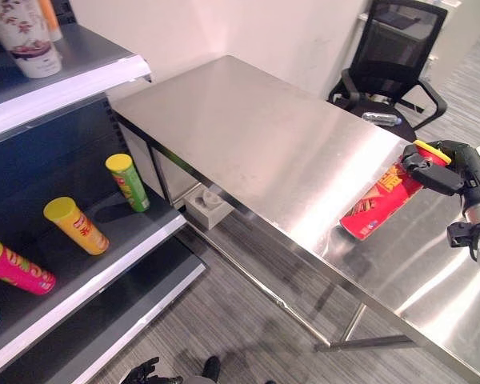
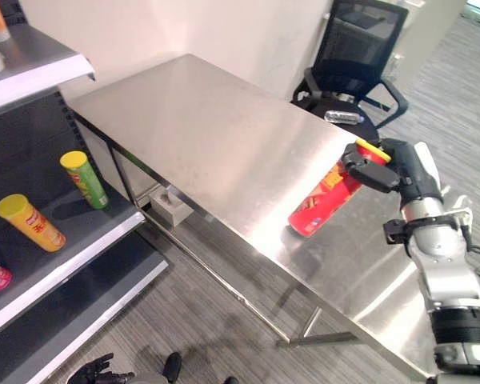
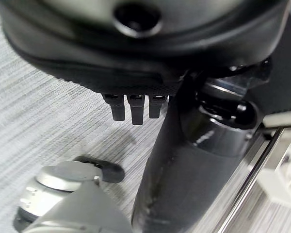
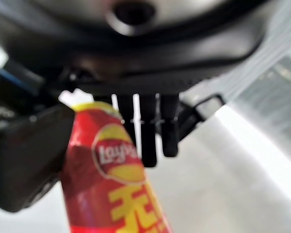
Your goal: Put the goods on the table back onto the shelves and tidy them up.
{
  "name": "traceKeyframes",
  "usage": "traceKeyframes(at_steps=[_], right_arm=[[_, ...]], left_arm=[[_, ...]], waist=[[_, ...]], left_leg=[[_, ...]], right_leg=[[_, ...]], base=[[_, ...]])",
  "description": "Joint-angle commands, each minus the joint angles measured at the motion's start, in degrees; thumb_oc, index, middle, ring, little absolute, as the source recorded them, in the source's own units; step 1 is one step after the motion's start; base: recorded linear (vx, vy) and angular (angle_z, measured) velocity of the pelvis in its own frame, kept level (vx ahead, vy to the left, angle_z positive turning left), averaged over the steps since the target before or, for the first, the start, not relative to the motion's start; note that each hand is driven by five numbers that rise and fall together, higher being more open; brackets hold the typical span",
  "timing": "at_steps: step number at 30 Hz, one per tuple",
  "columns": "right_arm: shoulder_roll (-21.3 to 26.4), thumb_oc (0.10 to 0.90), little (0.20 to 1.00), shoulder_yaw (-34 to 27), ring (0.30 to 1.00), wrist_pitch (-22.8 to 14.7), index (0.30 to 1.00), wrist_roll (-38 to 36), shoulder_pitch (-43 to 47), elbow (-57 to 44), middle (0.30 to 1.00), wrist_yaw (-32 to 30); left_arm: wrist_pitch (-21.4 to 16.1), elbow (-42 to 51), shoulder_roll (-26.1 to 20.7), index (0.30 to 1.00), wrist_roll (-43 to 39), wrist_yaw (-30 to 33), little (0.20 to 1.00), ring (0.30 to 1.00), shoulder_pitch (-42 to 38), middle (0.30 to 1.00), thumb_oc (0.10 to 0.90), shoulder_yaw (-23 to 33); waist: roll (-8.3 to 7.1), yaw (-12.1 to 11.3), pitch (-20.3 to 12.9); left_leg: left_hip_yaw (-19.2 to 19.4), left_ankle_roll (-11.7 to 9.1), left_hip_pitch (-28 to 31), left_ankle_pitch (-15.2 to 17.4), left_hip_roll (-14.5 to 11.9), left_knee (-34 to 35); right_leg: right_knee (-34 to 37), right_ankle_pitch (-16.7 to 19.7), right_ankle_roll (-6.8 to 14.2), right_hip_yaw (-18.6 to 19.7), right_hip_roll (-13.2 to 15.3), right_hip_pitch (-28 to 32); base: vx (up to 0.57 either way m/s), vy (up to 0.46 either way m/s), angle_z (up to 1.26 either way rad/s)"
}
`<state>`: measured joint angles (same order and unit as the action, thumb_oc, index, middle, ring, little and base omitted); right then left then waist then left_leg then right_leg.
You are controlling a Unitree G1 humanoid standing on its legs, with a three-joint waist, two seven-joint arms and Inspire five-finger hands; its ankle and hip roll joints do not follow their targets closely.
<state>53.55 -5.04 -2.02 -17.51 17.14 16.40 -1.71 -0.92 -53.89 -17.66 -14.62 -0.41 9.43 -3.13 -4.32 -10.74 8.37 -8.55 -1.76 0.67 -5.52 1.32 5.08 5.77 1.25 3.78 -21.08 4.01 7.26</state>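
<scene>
While the right hand is reaching in over the steel table, its fingers and thumb are clamping the yellow-lidded end of a red crisp can; the can is standing upright, its far end resting on the tabletop below the hand, near the table's front edge. Seen from the right wrist view, the red crisp can is sitting between the thumb on one side and the row of dark fingers behind it — the grip is on the upper part of the tube.

Far to the left of that hand, across the table, a shelf unit is standing; on its lower board a green can, an orange can and a pink can are standing apart from one another, all with yellow lids; on the upper board a white patterned cup is standing. Beyond the hand, behind the table's far side, a black office chair is standing with a clear bottle lying on its seat. Under the table, near the shelf's corner, a small grey box is sitting on the floor.

The left hand is hanging low at the bottom edge of the head views; in its wrist view the fingertips are pointing down over the grey floor, straight and holding nothing.
</scene>
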Motion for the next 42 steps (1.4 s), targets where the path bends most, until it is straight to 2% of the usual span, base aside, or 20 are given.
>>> traceKeyframes(at_steps=[1,4,6,7,9,10,11,13,16,18,21,25,27,31,32,33,34,35,40,42], right_arm=[[2.8,0.4,0.3,-5.33,0.3,-9.53,0.3,-6.23,10.67,-11.26,0.3,-4.75],[3.34,0.4,0.3,-6.5,0.3,-11.39,0.3,-7.49,12.59,-14.54,0.3,-5.47],[3.18,0.4,0.3,-6.6,0.3,-12.2,0.3,-7.36,13.35,-16.57,0.3,-6.0],[2.94,0.4,0.3,-6.47,0.3,-12.39,0.3,-6.97,13.72,-17.9,0.3,-5.8],[1.64,0.4,0.3,-6.05,0.3,-12.43,0.3,-7.23,13.46,-19.35,0.3,-5.19],[1.39,0.4,0.3,-6.19,0.3,-12.24,0.3,-6.96,12.78,-20.86,0.3,-4.34],[1.36,0.4,0.3,-6.26,0.3,-12.15,0.3,-6.93,12.65,-20.97,0.3,-4.33],[1.4,0.4,0.3,-6.83,0.3,-12.14,0.3,-6.9,11.83,-22.44,0.3,-3.68],[1.13,0.4,0.3,-8.51,0.3,-11.91,0.3,-6.87,10.08,-24.14,0.3,-3.2],[1.05,0.4,0.3,-10.3,0.3,-11.46,0.3,-6.96,8.75,-24.28,0.3,-3.5],[-0.35,0.4,0.3,-10.87,0.3,-10.92,0.3,-6.2,7.54,-24.74,0.3,-3.44],[-2.17,0.4,0.3,-11.1,0.3,-10.43,0.3,-3.28,6.66,-25.46,0.3,-4.54],[-2.42,0.4,0.3,-10.87,0.3,-10.72,0.3,-2.34,7.04,-26.28,0.3,-4.47],[-2.48,0.4,0.3,-12.75,0.3,-11.82,0.3,-2.84,5.74,-27.41,0.3,-3.88],[-2.49,0.4,0.3,-12.86,0.3,-11.81,0.3,-2.84,5.62,-27.47,0.3,-3.87],[-2.89,0.4,0.3,-14.04,0.3,-12.27,0.3,-3.46,4.5,-27.76,0.3,-3.5],[-3.08,0.4,0.3,-14.6,0.3,-12.21,0.3,-3.43,3.9,-27.76,0.3,-3.49],[-2.03,0.4,0.3,-14.56,0.3,-11.96,0.3,-3.17,4.02,-27.59,0.3,-3.73],[0.01,0.4,0.3,-13.88,0.3,-12.06,0.3,-3.56,5.39,-27.86,0.3,-4.05],[0.66,0.4,0.3,-14.61,0.3,-12.69,0.3,-3.73,4.98,-29.13,0.3,-4.57]], left_arm=[[-1.37,0.7,-4.03,0.9,-2.18,0.8,0.9,0.9,-3.24,0.9,0.8,-1.28],[-1.61,1.36,-3.44,0.9,-2.71,0.84,0.9,0.9,-3.8,0.9,0.8,-1.64],[-1.84,1.6,-2.87,0.9,-2.73,0.93,0.9,0.9,-3.87,0.9,0.8,-1.58],[-1.9,1.39,-2.43,0.9,-2.62,1.11,0.9,0.9,-3.99,0.9,0.8,-1.3],[-2.04,1.58,-1.86,0.9,-2.27,1.06,0.9,0.9,-3.5,0.9,0.8,-0.58],[-2.1,1.47,-1.6,0.9,-1.88,0.86,0.9,0.9,-3.15,0.9,0.8,0.17],[-2.11,1.54,-1.6,0.9,-1.83,0.82,0.9,0.9,-3.05,0.9,0.8,0.14],[-2.11,1.53,-1.67,0.9,-1.31,0.67,0.9,0.9,-2.75,0.9,0.8,0.89],[-2.38,1.5,-1.66,0.9,-0.5,0.55,0.9,0.9,-2.78,0.9,0.8,1.44],[-2.18,2.05,-1.87,0.9,0.38,0.43,0.9,0.9,-2.59,0.9,0.8,1.16],[-1.97,1.55,-2.12,0.9,2.27,-0.16,0.9,0.9,-3.05,0.9,0.8,0.01],[-2.01,2.24,-3.72,0.9,4.08,-0.24,0.9,0.9,-3.38,0.9,0.8,-0.28],[-2.11,2.71,-4.87,0.9,3.71,-0.15,0.9,0.9,-3.7,0.9,0.8,0.34],[-1.83,1.72,-5.56,0.9,3.65,-0.1,0.9,0.9,-3.53,0.9,0.8,0.85],[-1.81,1.77,-5.58,0.9,3.65,-0.1,0.9,0.9,-3.53,0.9,0.8,0.8],[-1.53,1.03,-4.98,0.9,3.35,-0.11,0.9,0.9,-2.37,0.9,0.8,1.16],[-1.33,1.08,-4.51,0.9,3.21,-0.29,0.9,0.9,-1.56,0.9,0.8,1.31],[-1.13,1.09,-3.89,0.9,2.66,-0.33,0.9,0.9,-0.39,0.9,0.8,1.53],[-0.97,0.63,-2.91,0.9,2.42,-0.17,0.9,0.9,-0.46,0.9,0.8,1.33],[-0.86,1.49,-2.61,0.9,2.28,0.2,0.9,0.9,-0.67,0.9,0.8,1.28]], waist=[[-1.26,-4.87,-1.8],[0.26,-5.74,-0.52],[0.85,-5.79,0.02],[0.81,-5.35,0.02],[0.72,-5.38,-0.37],[0.66,-4.19,-1.28],[0.77,-4.3,-0.99],[1.19,-2.89,-2.35],[2.67,-0.54,-3.88],[3.49,1.56,-4.59],[3.75,1.72,-5.21],[3.52,2.53,-3.66],[3.26,3.28,-2.32],[2.89,2.08,-2.81],[2.85,2.09,-2.87],[1.72,1.11,-3.32],[0.92,0.48,-3.65],[0.27,-1.08,-3.57],[-0.34,-2.53,-3.3],[0.79,-2.52,-1.57]], left_leg=[[-3.03,-6.57,-3.9,-2.41,-4.85,-0.5],[-4.39,-7.89,-7.53,-5.7,-4.66,-0.65],[-1.58,-7.78,-8.53,-5.93,-4.69,-1.35],[1.92,-7.29,-8.37,-4.87,-5.51,-3.49],[3.35,-7.13,-7.07,-2.52,-6.74,-6.96],[4.47,-7.6,-3.88,0.2,-10.01,-9.37],[4.73,-7.33,-4.23,-0.6,-9.75,-9.54],[5.04,-8.4,0.08,0.96,-13.06,-11.58],[5.34,-9.65,6.19,1.99,-15.03,-12.15],[7.76,-8.87,8.41,4.74,-14.32,-8.0],[9.76,-5.56,9.83,10.2,-9.65,-1.33],[9.89,-2.55,8.68,9.69,-4.48,-0.08],[9.84,-1.5,7.3,7.71,-3.39,-0.11],[8.84,-0.22,3.41,4.39,-1.55,-1.11],[8.77,-0.22,3.19,4.21,-1.52,-1.19],[7.49,-0.1,1.55,2.82,0.08,-2.09],[7.06,-0.42,0.59,2.26,0.69,-2.53],[6.06,-1.61,-1.73,0.19,0.89,-2.85],[5.45,-3.9,-7.07,-2.97,0.68,-2.69],[4.97,-6.39,-10.89,-6.69,0.33,-3.11]], right_leg=[[-0.77,-3.44,3.07,-3.39,1.78,3.36],[-0.77,-4.13,2.38,-6.19,0.91,2.92],[-0.77,-3.44,2.59,-7.84,1.53,2.58],[-0.77,-2.71,2.63,-8.82,2.31,1.85],[-0.77,-1.44,2.69,-9.75,3.9,0.81],[-0.77,-1.41,2.97,-10.05,5.08,0.6],[-0.77,-0.35,2.65,-11.05,5.38,0.32],[-0.77,-0.11,3.5,-10.96,6.51,0.13],[-0.85,3.97,5.79,-12.84,9.93,-1.28],[-1.21,6.9,7.64,-13.86,11.97,-2.5],[-1.42,10.97,10.2,-13.73,16.09,-3.66],[-3.91,14.25,10.51,-11.2,20.01,-6.89],[-10.17,10.49,9.41,-5.99,18.68,-7.96],[-21.68,0.28,6.52,-1.33,11.97,-3.91],[-21.72,0.35,6.4,-1.42,12.01,-4.06],[-25.65,-3.23,5.65,1.37,7.07,-2.32],[-24.8,-4.74,5.03,2.82,5.09,-1.19],[-19.13,-9.32,1.84,3.47,2.44,0.73],[-7.53,-8.89,1.13,1.82,-0.35,4.25],[-3.76,-7.41,0.13,2.1,-2.54,4.48]], base=[[-0.12,-0.108,0.42],[-0.24,-0.112,0.98],[-0.25,0.001,1.14],[-0.25,0.066,0.6],[-0.21,0.108,0.54],[-0.2,0.119,0.62],[-0.11,0.117,0.54],[-0.11,0.177,0.63],[-0.18,0.303,0.42],[-0.16,0.339,0.47],[-0.15,0.354,0.41],[-0.3,0.349,-0.1],[-0.35,0.242,0.65],[-0.21,0.14,0.27],[-0.15,0.058,0.39],[-0.16,0.018,0.33],[-0.32,-0.024,0.67],[-0.22,-0.075,0.55],[-0.26,-0.12,0.2],[-0.37,-0.061,0.54]])
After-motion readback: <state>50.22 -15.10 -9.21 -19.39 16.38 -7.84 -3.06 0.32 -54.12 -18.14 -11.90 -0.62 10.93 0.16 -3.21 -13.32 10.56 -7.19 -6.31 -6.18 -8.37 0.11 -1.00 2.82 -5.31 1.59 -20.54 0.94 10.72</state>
